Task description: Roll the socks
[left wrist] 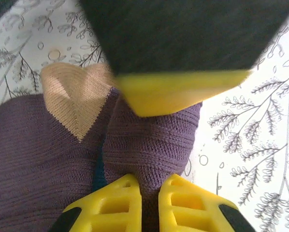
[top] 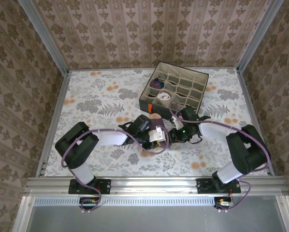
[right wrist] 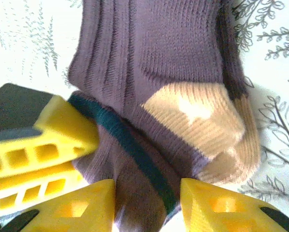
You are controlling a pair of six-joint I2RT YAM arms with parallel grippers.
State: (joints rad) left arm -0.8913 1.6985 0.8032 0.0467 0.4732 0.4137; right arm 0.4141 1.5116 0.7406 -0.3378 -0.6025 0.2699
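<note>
Near the middle of the table [top: 86,104], a little toward its near edge: the purple sock with tan heel [top: 158,126], caught between both arms. Left gripper [left wrist: 149,195] clamped tight on a raised fold of the purple knit, fabric squeezed between its yellow fingers [left wrist: 118,205]. Tan heel patch [left wrist: 74,99] just beyond that fold, lying flat on the floral cloth. Right gripper [right wrist: 147,205] facing it from the opposite side, jaws parted, straddling the same sock's bunched end; a sliver of cloth visible between the fabric and one fingertip, so no firm pinch there. Dark teal band [right wrist: 130,145] running diagonally across the bunched part, close beside the other gripper's fingers. Rest of the sock stretched away from the right arm, ribbed, heel folded to one side.

Toward the far edge of the table, right of the middle: grey box [top: 147,104] with beige grid cells, apart from both arms. Inside it, in a cell near its near left corner, a white sock [top: 163,96] rolled up; in a cell just behind, a rolled purple sock [top: 156,83] with orange and teal showing.
</note>
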